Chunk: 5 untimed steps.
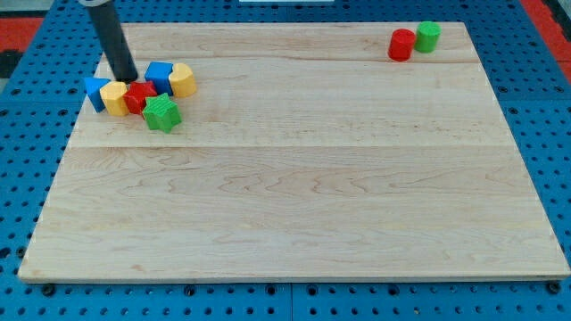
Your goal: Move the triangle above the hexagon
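A blue triangle [95, 92] lies at the left end of a tight cluster near the board's top left. A yellow block that looks like a hexagon [115, 97] touches it on its right. My tip [126, 79] stands just above the yellow hexagon and the red block [139, 96], between the triangle and a blue cube [159, 76]. I cannot tell whether the tip touches any block.
A green star [161, 113] sits below the red block, and a rounded yellow block [182, 79] sits right of the blue cube. A red cylinder [401, 45] and a green block [428, 37] stand together at the top right. The wooden board [294, 196] lies on a blue pegboard.
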{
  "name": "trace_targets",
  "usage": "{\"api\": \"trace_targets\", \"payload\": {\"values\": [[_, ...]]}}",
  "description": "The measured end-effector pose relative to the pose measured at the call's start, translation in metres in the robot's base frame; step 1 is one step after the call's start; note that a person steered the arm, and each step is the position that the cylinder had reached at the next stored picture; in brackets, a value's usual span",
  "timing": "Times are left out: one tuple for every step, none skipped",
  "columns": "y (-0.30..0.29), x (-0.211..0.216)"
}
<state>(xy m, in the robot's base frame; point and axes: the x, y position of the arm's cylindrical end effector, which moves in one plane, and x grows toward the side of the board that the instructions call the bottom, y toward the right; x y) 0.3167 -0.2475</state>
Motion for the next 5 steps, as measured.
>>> {"api": "trace_targets", "payload": {"values": [[-0.038, -0.006], [-0.043, -0.006], [-0.057, -0.01], [-0.057, -0.007], [-0.058, 0.004]]}}
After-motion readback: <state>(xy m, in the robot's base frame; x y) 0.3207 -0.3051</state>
